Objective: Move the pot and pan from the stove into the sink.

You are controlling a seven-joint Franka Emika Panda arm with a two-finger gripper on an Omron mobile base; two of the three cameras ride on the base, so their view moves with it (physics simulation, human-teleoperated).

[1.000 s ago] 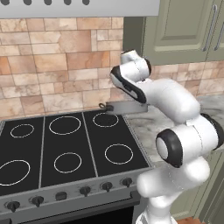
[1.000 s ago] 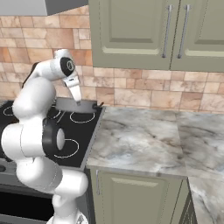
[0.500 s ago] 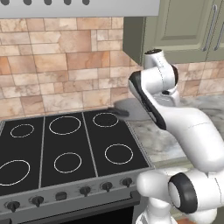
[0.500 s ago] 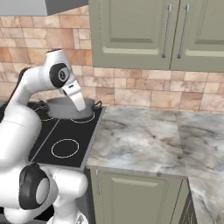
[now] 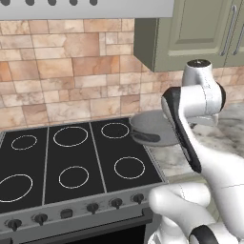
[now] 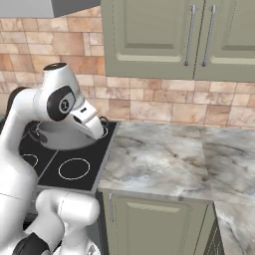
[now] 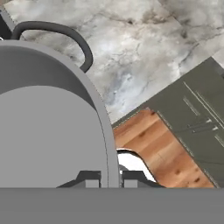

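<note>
Our tool point(image 7: 109, 178) is clenched on the rim of the pot point(image 7: 48, 118), one fingertip point(image 7: 89, 179) inside the wall and the other outside it. We carry the pot lifted clear of the stove point(image 5: 71, 162), above its right edge by the back corner, where the marbled tabletop point(image 6: 159, 159) begins. The pot's far side handle point(image 7: 57, 37) already hangs over the tabletop. The sink presumably lies further right along it, so we judge the carry should run that way.

The left base view is looking forward and down across the stove point(image 5: 71, 167) toward the brick wall. The right base view is facing the marbled counter point(image 6: 164, 159) and sharing the stove's right edge. The hand view is hovering close above the pot point(image 7: 48, 122).
</note>
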